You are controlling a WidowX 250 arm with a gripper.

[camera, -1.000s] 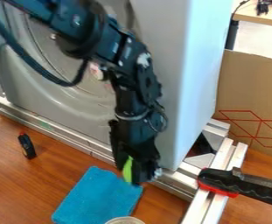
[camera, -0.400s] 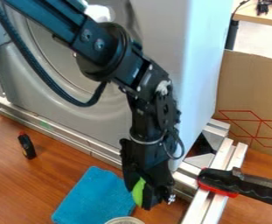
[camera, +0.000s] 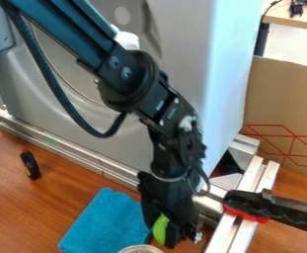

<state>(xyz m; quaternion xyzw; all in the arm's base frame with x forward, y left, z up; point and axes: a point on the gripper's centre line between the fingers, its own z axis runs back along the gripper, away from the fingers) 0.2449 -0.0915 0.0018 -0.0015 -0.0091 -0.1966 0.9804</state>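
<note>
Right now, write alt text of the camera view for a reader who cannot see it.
A black robot arm's tool holds a bright green object over a brown wooden table, beside a blue cloth and a round, pale-rimmed item. Behind stands a large grey casing; at right, a black and red handle lies across silver metal rails.
</note>
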